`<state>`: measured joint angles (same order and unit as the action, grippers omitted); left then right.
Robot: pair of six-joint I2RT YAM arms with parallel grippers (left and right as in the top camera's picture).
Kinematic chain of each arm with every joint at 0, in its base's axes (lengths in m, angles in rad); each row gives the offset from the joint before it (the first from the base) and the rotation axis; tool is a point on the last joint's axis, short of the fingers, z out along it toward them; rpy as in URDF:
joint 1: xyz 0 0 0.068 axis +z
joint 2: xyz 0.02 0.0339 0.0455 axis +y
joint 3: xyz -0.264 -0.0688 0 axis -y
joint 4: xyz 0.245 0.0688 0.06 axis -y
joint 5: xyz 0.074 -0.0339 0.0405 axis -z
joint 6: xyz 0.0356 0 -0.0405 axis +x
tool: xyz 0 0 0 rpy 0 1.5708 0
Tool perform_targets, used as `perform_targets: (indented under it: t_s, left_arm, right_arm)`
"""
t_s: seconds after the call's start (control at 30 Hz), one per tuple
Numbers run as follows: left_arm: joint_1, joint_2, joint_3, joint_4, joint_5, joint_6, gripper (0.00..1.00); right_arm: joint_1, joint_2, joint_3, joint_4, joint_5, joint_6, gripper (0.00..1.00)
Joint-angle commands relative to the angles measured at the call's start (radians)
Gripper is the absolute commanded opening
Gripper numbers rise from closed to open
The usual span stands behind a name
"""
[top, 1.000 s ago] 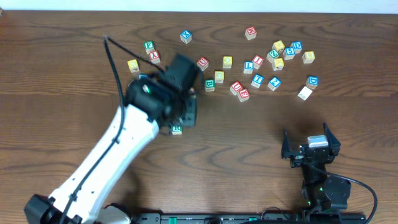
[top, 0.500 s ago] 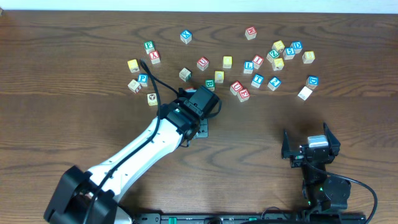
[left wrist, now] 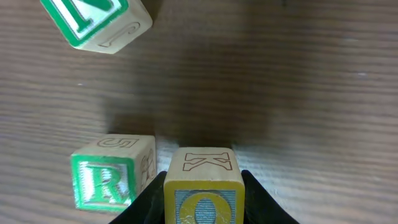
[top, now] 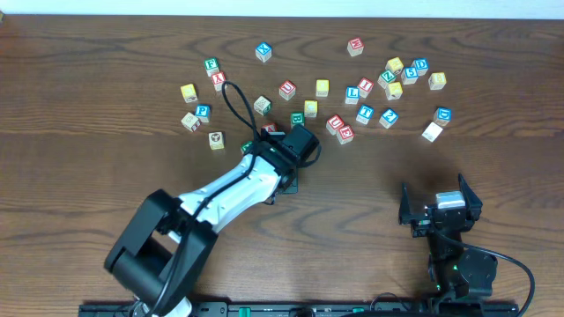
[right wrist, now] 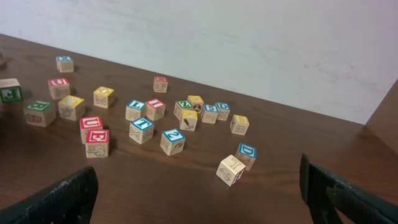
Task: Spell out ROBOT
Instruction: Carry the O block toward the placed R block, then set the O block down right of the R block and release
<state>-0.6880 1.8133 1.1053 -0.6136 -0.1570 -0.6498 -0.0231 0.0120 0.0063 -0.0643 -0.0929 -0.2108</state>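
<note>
My left gripper is shut on a yellow-faced O cube, its black jaws pressed against both sides. The cube stands just right of the green R cube and about level with it, with a narrow gap between them. In the overhead view the left gripper is at the table's middle, and the arm hides the R cube there. A green-lettered cube and a blue T cube lie among the scattered cubes behind. My right gripper stands open and holds nothing.
A green N cube lies tilted beyond the R cube. Several cubes with red, blue, yellow and green letters are scattered across the far half of the table. A plain-faced cube lies nearest the right gripper.
The left arm has moved down. Its gripper has carried the O cube down beside the R cube at the table's middle. The right arm has not moved.
</note>
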Motion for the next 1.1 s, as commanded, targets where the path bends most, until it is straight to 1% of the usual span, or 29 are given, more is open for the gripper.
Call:
perform_targets:
  t_s: [0.0,0.4,0.97,1.0,1.03,1.07]
  left_arm:
    - [0.002,0.008,-0.008,0.017,-0.020,-0.030,0.08]
    - [0.002,0.008,-0.041,0.030,-0.020,-0.070,0.07]
    - [0.002,0.008,-0.048,0.031,-0.019,-0.070,0.08]
    - [0.002,0.008,-0.048,0.031,-0.019,-0.070,0.09]
    - [0.002,0.008,-0.048,0.032,-0.019,-0.069,0.15]
    - [0.002,0.008,-0.048,0.034,-0.016,-0.069,0.24]
  right_arm:
    - [-0.003,-0.005,-0.001,-0.005,0.004,0.016,0.99]
    - [-0.003,-0.005,-0.001,-0.005,0.004,0.016,0.99]
    - [-0.003,-0.005,-0.001,-0.005,0.004,0.016,0.99]
    - [-0.003,-0.005,-0.001,-0.005,0.004,0.016,0.99]
    - [-0.003,-0.005,-0.001,-0.005,0.004,0.016,0.99]
    - [-0.003,-0.005,-0.001,-0.005,0.004,0.016,0.99]
